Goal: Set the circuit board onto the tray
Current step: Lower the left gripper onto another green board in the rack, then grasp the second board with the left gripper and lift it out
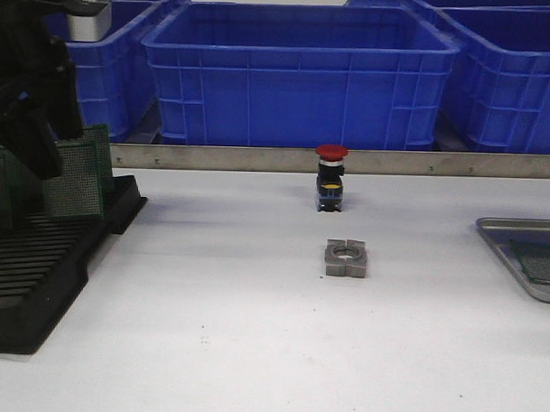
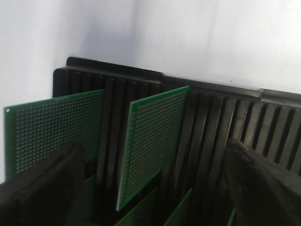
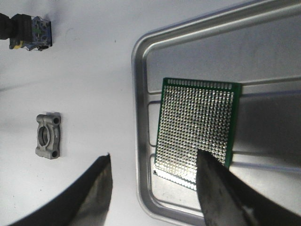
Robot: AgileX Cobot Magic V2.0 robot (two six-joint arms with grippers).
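Several green circuit boards stand upright in the slots of a black rack (image 1: 38, 270) at the left of the table. My left gripper (image 2: 153, 188) hangs open over the rack, its fingers (image 2: 42, 188) on either side of one standing board (image 2: 150, 141) without touching it; a second board (image 2: 51, 127) stands beside it. At the table's right edge lies the silver tray (image 3: 141, 141), with one circuit board (image 3: 197, 127) flat on its floor. Just above the tray's near corner, my right gripper (image 3: 154, 155) is open and holds nothing.
A red-capped push-button switch (image 1: 330, 176) stands mid-table, and a small grey metal bracket (image 1: 345, 258) lies just in front of it. Blue plastic crates (image 1: 298, 76) line the back behind a metal rail. The tray (image 1: 518, 228) shows only partly in the front view.
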